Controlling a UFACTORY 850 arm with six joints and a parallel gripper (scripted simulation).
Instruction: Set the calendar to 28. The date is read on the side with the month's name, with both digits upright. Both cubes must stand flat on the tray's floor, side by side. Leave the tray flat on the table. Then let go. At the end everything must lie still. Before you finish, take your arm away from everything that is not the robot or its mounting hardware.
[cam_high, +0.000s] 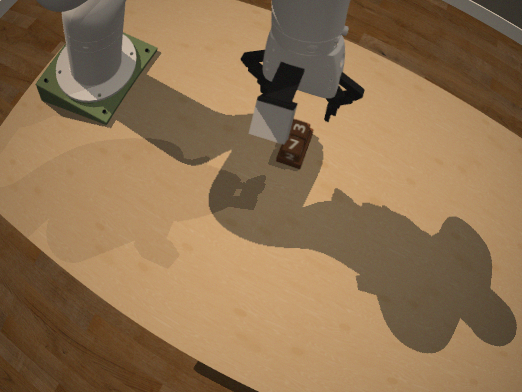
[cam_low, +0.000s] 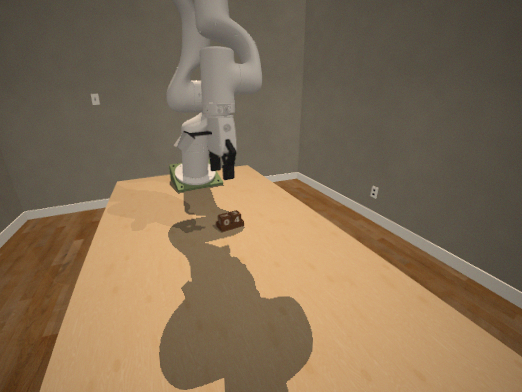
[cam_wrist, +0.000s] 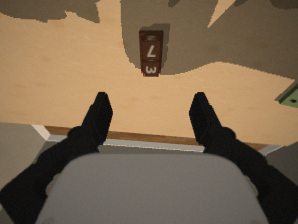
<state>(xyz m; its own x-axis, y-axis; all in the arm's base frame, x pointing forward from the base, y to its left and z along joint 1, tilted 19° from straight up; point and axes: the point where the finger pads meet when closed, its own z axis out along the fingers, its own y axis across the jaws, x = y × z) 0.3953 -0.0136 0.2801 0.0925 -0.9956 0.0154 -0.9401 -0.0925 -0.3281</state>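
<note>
little brown calendar (cam_high: 294, 144) sits flat on the table, cube tops showing 7 and 3; gripper (cam_wrist: 151, 112) hangs wide open above, holding nothing.

Open air between the gripper (cam_wrist: 150, 112) and the calendar tray (cam_wrist: 151, 71) below; fingers spread wide, nothing between them. Bare wood on every side of the tray: toward the near table (cam_low: 350, 310) end, toward both long edges. Only upright obstacles on the table: the two cubes (cam_high: 295, 137) standing side by side in the tray, and the arm's own column on the green base plate (cam_high: 50, 95), well apart from the tray.
</note>
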